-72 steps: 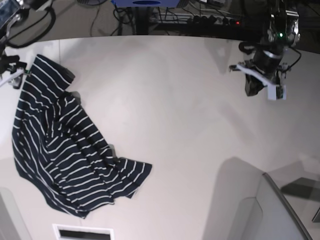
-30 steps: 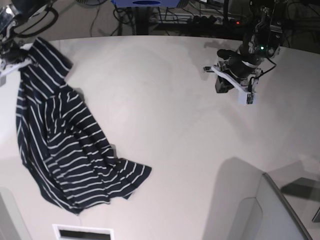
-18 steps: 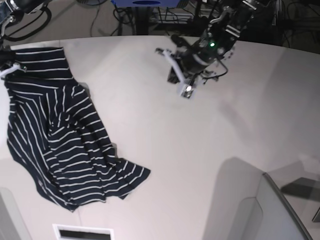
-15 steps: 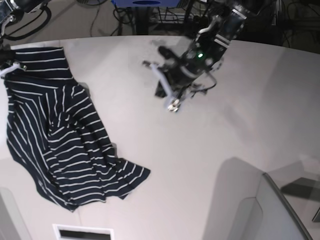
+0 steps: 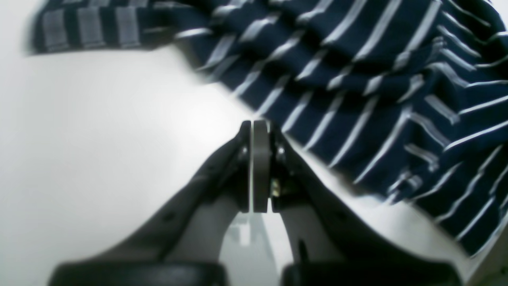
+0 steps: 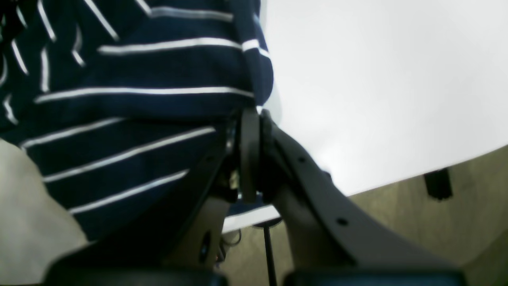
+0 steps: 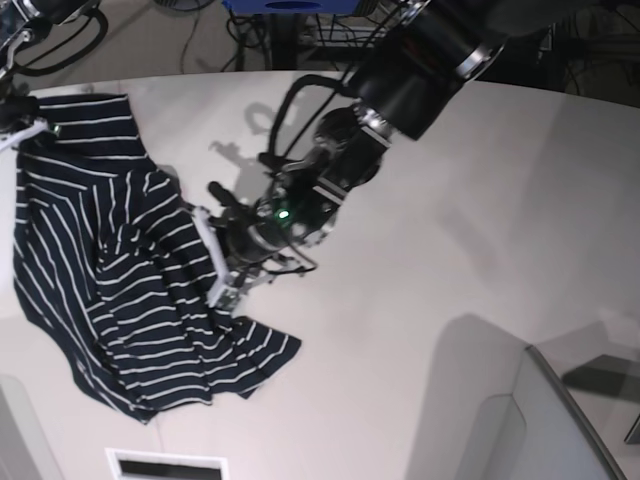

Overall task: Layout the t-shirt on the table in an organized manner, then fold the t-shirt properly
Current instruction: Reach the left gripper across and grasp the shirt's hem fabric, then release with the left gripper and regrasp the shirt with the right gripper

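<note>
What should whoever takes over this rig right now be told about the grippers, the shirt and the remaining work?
Right gripper: shut on an edge of the dark navy, white-striped fabric t-shirt, holding it up at the far left of the base view.
Left gripper: shut, holding nothing, tips over bare table beside the shirt's edge.
Shirt: bunched and wrinkled on the large smooth white table.
Done: one edge gripped.
Left: take a second hold, spread the shirt flat, then fold it.

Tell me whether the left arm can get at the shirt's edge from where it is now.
Probably yes. The left gripper sits shut right at the t-shirt edge, bare table around it and nothing between. It must open before it can grasp. The right gripper pinches another part of the fabric.
</note>
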